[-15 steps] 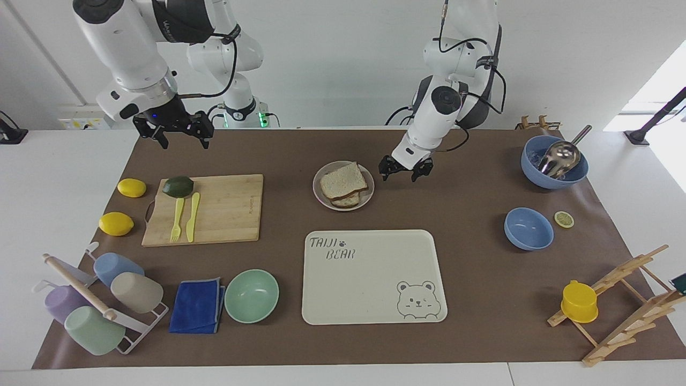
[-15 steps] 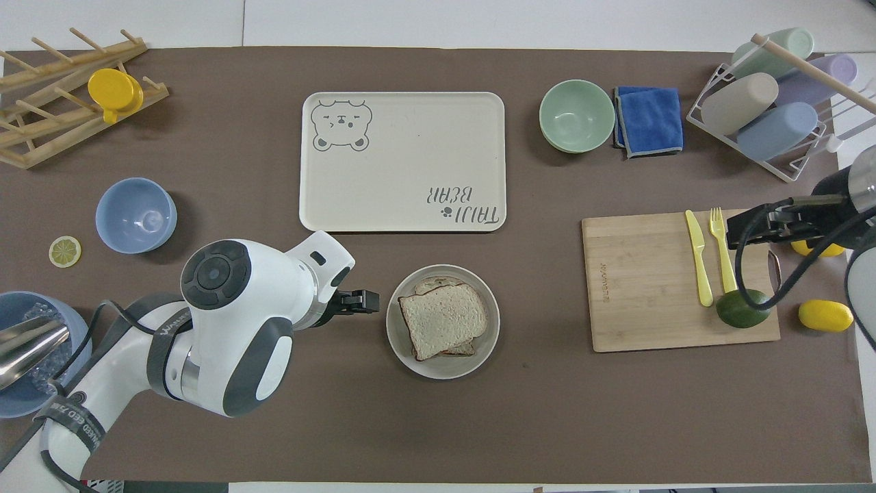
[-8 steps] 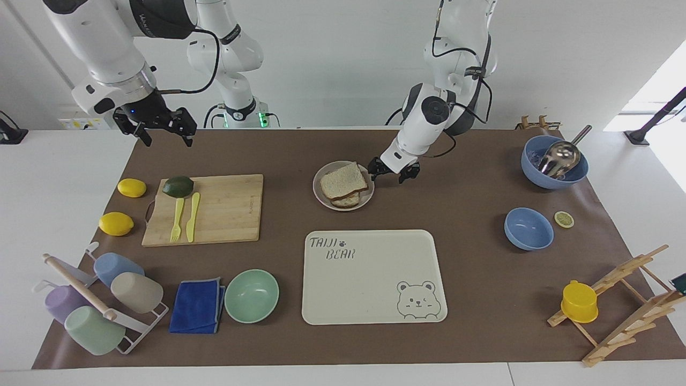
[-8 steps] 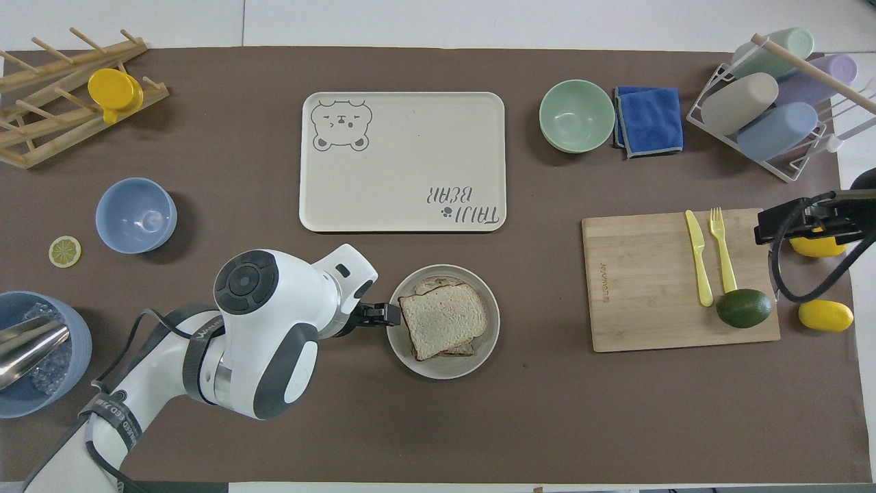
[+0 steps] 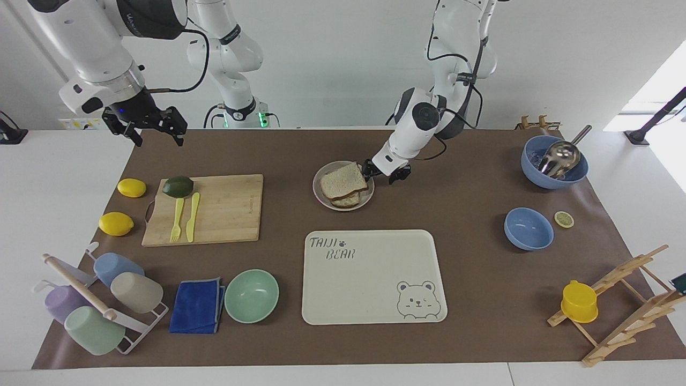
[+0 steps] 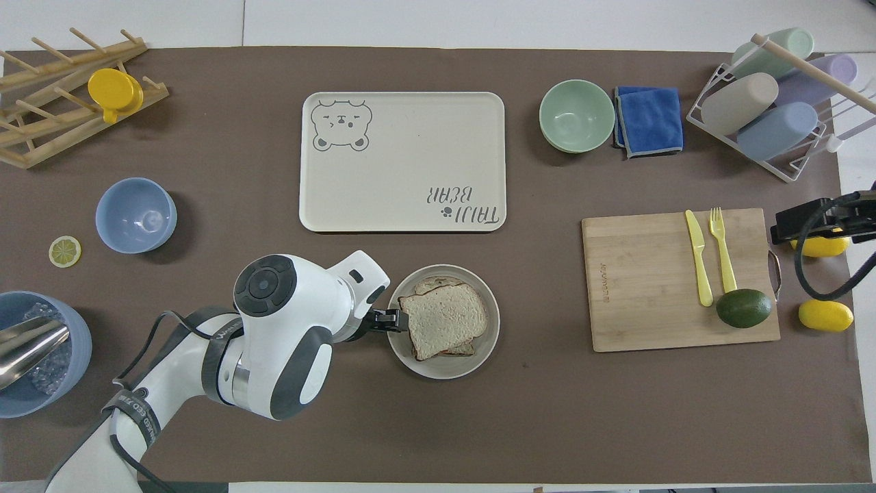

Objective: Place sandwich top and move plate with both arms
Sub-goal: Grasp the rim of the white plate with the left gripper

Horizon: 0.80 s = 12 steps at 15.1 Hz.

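Left gripper (image 5: pixel 381 175) at the plate (image 5: pixel 323 201) rim, right gripper (image 5: pixel 146 127) waiting.

My left fingers straddle the plate's edge at the left arm's end, whether clenched on it yet I cannot tell. The sandwich top (image 5: pixel 343 181) lies on the lower slice on the plate (stack slightly askew), nearer the robots than the tray (image 5: pixel 370 289). My right fingers hang spread, empty, over the table's corner by the cutting board (image 5: pixel 225 209).

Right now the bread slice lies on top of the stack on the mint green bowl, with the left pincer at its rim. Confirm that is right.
Not quite. The bread slice tops a stack on the beige-grey plate, not the mint green bowl, which sits beside the blue cloth with nothing in it. The left pincer is indeed at the plate's rim. The facing view shows this.
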### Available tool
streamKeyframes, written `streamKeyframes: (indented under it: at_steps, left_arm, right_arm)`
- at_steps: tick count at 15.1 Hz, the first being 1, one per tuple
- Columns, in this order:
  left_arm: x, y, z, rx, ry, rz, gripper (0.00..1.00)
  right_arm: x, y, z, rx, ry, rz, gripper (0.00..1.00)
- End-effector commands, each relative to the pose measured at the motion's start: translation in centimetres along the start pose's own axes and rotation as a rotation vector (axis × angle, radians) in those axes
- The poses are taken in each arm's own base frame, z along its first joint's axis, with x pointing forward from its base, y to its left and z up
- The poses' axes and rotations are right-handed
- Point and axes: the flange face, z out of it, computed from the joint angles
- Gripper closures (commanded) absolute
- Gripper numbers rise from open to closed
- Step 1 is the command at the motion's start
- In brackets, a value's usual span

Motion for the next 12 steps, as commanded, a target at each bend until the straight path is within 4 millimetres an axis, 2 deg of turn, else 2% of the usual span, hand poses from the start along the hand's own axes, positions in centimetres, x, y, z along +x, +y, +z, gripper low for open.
streamKeyframes:
  at_steps: [1, 3, 6, 8, 12]
  left_arm:
    - [-0.5, 0.3, 0.7, -0.023, 0.003, 0.004, 0.27]
    - [-0.4, 0.3, 0.7, -0.026, 0.003, 0.006, 0.29]
    - [-0.5, 0.3, 0.8, -0.026, 0.001, 0.013, 0.35]
    - [-0.5, 0.3, 0.8, -0.028, 0.001, 0.011, 0.43]
    - [-0.6, 0.5, 0.9, -0.032, -0.007, 0.010, 0.53]
  right_arm:
    - [0.3, 1.0, -0.3, 0.016, 0.009, -0.017, 0.00]
    - [0.3, 1.2, -0.4, 0.010, 0.010, -0.012, 0.00]
    - [0.3, 0.3, -0.4, 0.010, 0.008, -0.009, 0.00]
    - [0.4, -0.5, -0.5, 0.006, 0.016, -0.027, 0.00]
    - [0.4, -0.6, -0.5, 0.005, 0.011, -0.037, 0.00]
